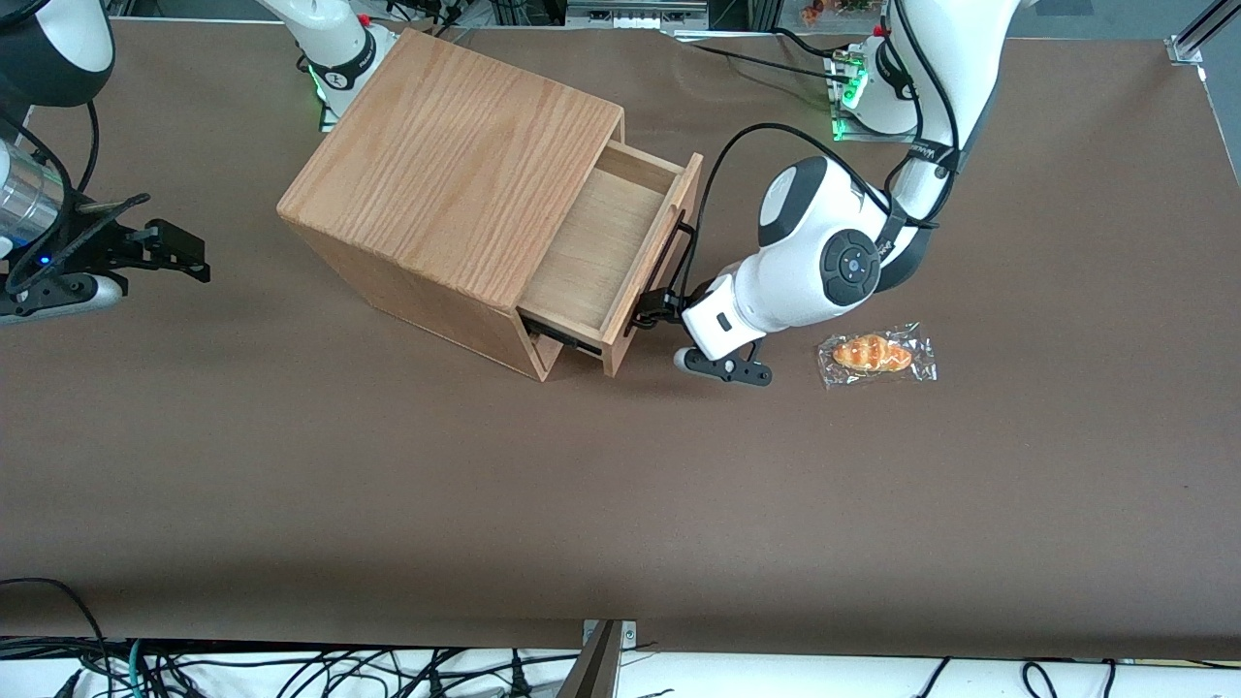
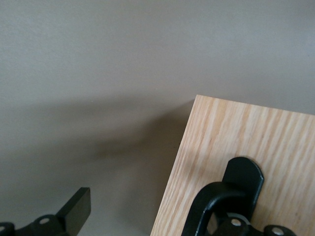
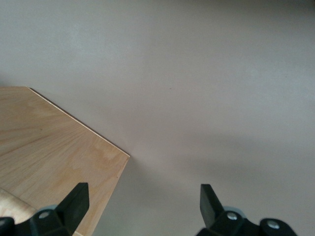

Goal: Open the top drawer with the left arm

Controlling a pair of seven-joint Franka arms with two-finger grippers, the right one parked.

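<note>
The oak-grain box (image 1: 456, 174) stands on the brown table. Its drawer (image 1: 591, 252) is pulled well out, and its bare wood floor shows. The thin black wire handle (image 1: 671, 264) runs along the drawer front. My left arm (image 1: 824, 262) reaches down in front of the drawer. Its gripper (image 1: 657, 308) is at the end of the handle nearer the front camera. In the left wrist view the gripper (image 2: 157, 216) is open. One finger (image 2: 74, 211) is over bare table. The other is by the handle's black foot (image 2: 243, 177) on the drawer front (image 2: 280, 147).
A wrapped bread roll (image 1: 875, 354) lies on the table beside my arm, toward the working arm's end. No other drawer sits under the open one. The table's front edge (image 1: 620, 645) is well nearer the camera.
</note>
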